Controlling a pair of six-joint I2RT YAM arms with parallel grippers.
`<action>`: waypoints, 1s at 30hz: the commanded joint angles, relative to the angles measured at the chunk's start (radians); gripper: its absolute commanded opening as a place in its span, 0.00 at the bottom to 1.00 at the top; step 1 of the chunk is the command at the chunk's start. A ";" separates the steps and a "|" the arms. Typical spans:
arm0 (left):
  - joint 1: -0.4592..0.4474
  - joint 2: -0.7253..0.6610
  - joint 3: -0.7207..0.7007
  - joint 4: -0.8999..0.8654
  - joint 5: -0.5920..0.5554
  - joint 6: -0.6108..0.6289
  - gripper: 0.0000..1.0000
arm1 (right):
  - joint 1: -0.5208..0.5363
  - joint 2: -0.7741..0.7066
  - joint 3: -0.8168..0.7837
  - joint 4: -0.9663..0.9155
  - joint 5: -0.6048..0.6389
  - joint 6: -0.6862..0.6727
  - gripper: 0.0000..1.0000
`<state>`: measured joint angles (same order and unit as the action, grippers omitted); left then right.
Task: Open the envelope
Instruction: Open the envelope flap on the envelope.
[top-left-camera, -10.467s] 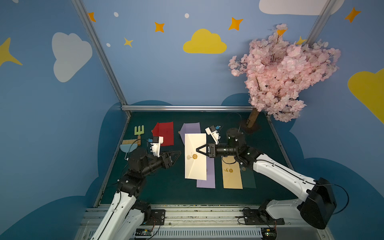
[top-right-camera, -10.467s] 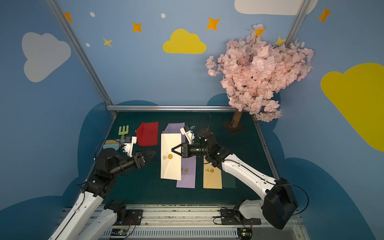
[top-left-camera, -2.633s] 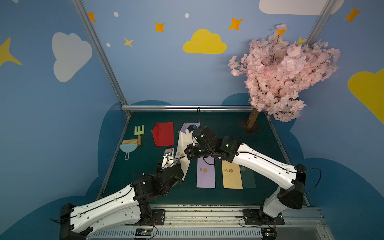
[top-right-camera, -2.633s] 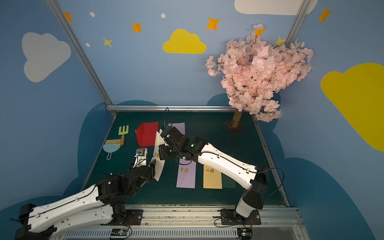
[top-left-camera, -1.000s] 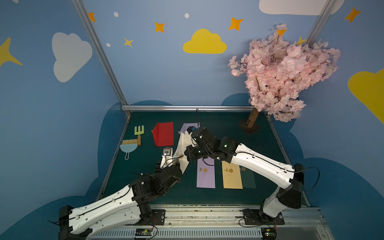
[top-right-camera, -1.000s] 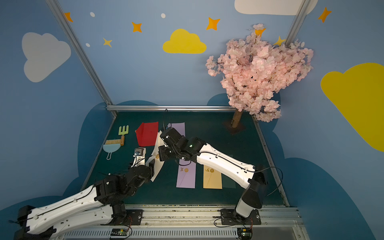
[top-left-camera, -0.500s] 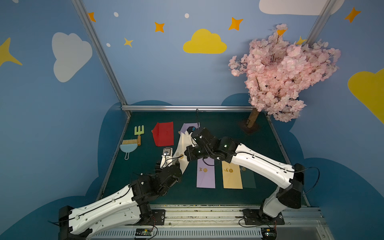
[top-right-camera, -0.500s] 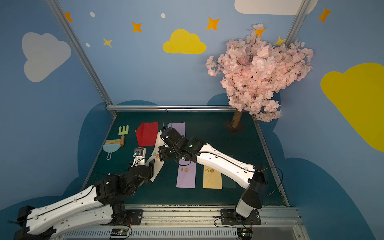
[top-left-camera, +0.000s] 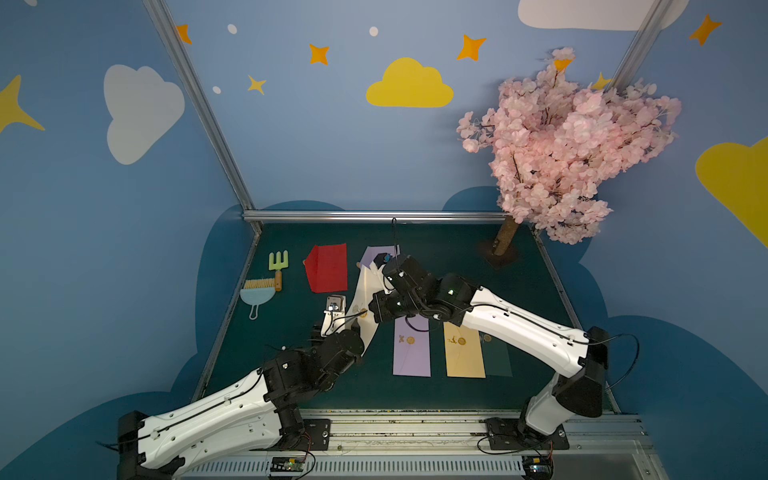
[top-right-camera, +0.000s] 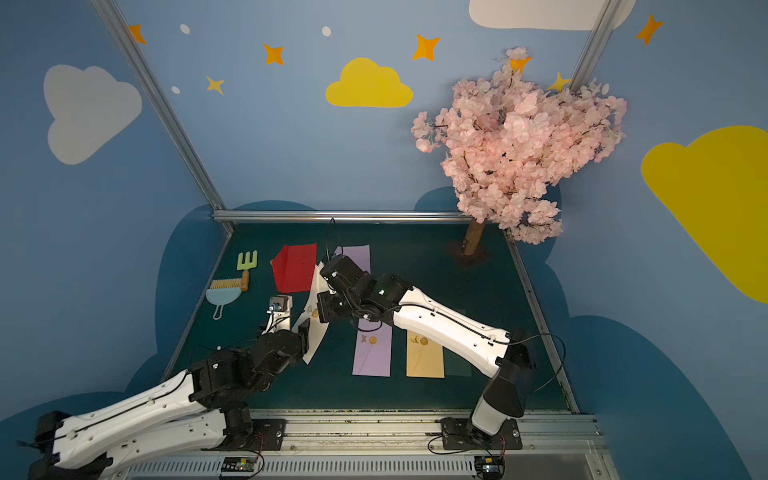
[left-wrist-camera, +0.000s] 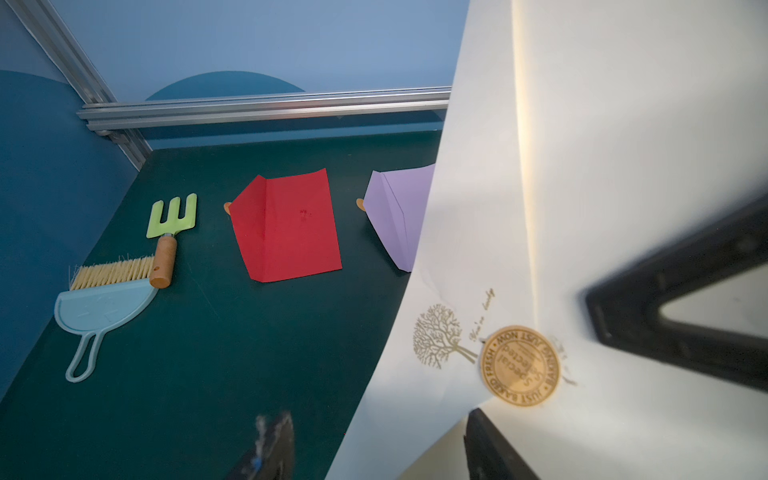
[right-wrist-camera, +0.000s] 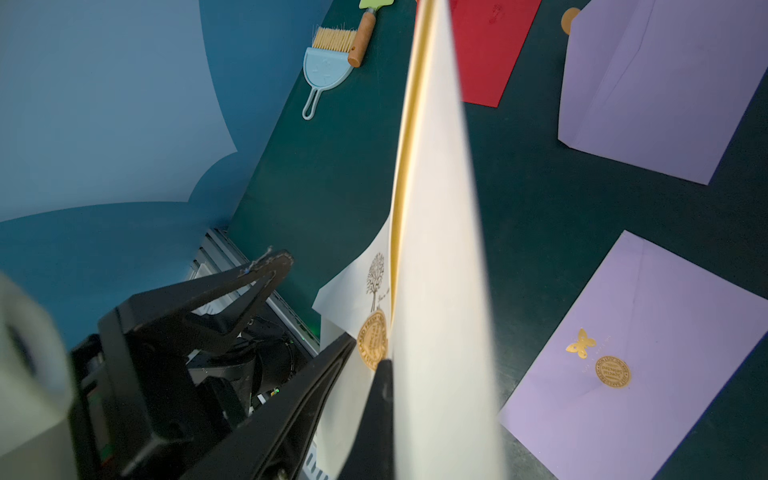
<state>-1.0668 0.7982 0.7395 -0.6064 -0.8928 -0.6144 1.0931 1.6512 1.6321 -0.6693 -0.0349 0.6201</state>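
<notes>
1. The green desk (top-left-camera: 519, 291) has a pink tree (top-left-camera: 569, 145) at its far right corner.
2. The cream envelope (top-left-camera: 360, 291) is up off the desk, tipped on its edge, a bit left of the desk's middle.
3. The left gripper (right-wrist-camera: 320, 295) has its fingers spread wide. The envelope's edge sits between them.
4. The right gripper (top-left-camera: 371, 311) has its fingers pressed together, pinching the envelope right by the sticker.
5. The round gold sticker (left-wrist-camera: 519, 365) sits on the envelope beside a small tree drawing (left-wrist-camera: 438, 334).
</notes>
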 joint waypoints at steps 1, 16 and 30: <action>0.008 -0.005 0.015 0.011 -0.025 -0.008 0.66 | 0.011 -0.005 -0.015 -0.034 -0.019 -0.007 0.00; 0.010 0.003 0.014 0.020 -0.020 -0.005 0.66 | 0.010 0.001 -0.006 -0.034 -0.025 -0.010 0.00; 0.013 0.009 0.012 0.035 -0.011 0.003 0.67 | 0.010 0.004 0.000 -0.035 -0.031 -0.012 0.00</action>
<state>-1.0618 0.8112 0.7395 -0.5976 -0.8825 -0.6132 1.0931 1.6512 1.6321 -0.6697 -0.0391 0.6197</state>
